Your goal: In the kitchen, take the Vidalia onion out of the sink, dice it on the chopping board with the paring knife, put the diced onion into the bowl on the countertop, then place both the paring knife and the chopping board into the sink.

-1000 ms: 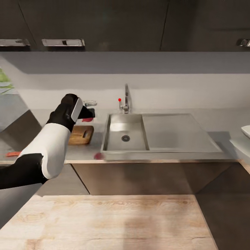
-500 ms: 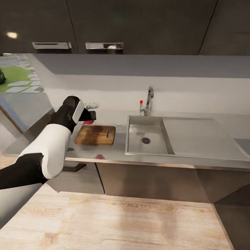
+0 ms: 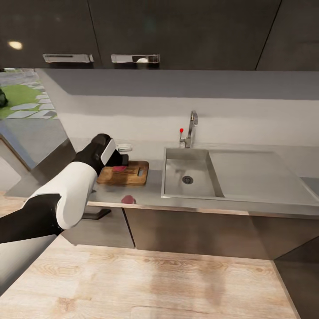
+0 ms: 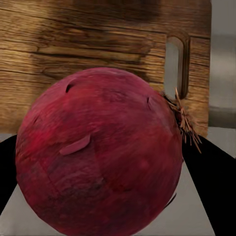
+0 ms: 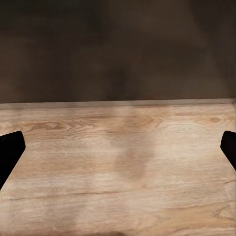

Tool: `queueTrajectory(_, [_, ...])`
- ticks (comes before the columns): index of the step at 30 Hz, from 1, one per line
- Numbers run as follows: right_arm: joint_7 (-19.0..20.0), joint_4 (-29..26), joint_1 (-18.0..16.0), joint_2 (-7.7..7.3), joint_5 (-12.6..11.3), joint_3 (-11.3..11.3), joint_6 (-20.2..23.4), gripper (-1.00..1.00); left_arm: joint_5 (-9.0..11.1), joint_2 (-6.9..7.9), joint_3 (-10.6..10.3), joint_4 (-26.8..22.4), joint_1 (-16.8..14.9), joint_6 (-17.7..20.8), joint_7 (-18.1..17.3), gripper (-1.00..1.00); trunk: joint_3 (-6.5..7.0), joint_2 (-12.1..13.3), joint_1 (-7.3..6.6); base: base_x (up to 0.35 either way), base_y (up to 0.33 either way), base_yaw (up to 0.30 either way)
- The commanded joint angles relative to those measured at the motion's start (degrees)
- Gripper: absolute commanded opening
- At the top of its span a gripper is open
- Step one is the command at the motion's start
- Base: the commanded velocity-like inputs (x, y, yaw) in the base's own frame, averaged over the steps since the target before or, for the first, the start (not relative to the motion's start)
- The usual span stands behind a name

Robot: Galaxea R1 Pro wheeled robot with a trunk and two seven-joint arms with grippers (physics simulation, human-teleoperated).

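Left gripper [image 3: 120, 162]: I have it clamped on the Vidalia onion [image 4: 98, 152], carried low over the front edge of the chopping board [image 3: 124, 173]. In the left wrist view the bulb sits between the two dark fingers with the board's wood right behind it.

Onion to board: this is the relation my coming move turns on. The bulb hangs over the board's front edge, with bare counter below part of it, so I judge the set-down is a short drop after some travel farther over the board.

Board's long axis: it runs left to right along the countertop [image 3: 150, 195], slot handle [image 4: 174, 64] at the end toward the sink [image 3: 188, 175]. I would aim for the plain wood away from the slot.

Red patch [image 3: 128, 200]: a small reddish patch shows at the counter's front edge, just before the board; I cannot tell what it is.

Edges: the board sits between the back wall and the front lip, with bare counter between it and the basin. A round bulb could roll, so I would release it only once it rests.

Sink: empty basin, tap [image 3: 191, 128] behind it, drainboard to its right.

Right gripper [image 5: 118, 152]: fingers spread wide, nothing held, pointed at the wooden floor; the left arm is clearly the one in place.

Paring knife, bowl: not located from here.
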Motion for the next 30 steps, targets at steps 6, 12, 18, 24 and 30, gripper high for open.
queueTrajectory(6, [-0.25,0.02,-0.02,0.01,0.62,-0.43,-0.13,1.00,0.08,-0.03,0.41,0.87,-0.05,0.03,0.36,-1.00,-0.10,-0.11,0.03,0.000,0.000,0.000])
queueTrajectory(12, [-0.25,0.02,-0.03,0.01,0.61,-0.42,-0.13,1.00,0.08,0.03,0.39,2.08,-0.05,-0.10,0.36,-1.00,-0.10,-0.11,0.03,0.000,0.000,0.000])
queueTrajectory(18, [-0.25,0.03,-0.04,0.01,0.62,-0.39,-0.13,1.00,0.03,0.18,0.40,2.28,-0.05,-0.14,0.36,-1.00,-0.10,-0.11,0.03,0.043,0.001,0.000])
queueTrajectory(24, [-0.25,0.02,-0.03,0.01,0.62,-0.39,-0.13,1.00,0.00,0.25,0.39,2.21,-0.05,-0.14,0.36,-1.00,-0.10,-0.11,0.03,0.239,0.088,0.000])
queueTrajectory(30, [-0.25,0.02,-0.03,0.01,0.62,-0.39,-0.13,1.00,-0.01,0.32,0.35,2.15,-0.05,-0.14,0.36,-1.00,-0.10,-0.11,0.03,0.268,0.132,0.000])
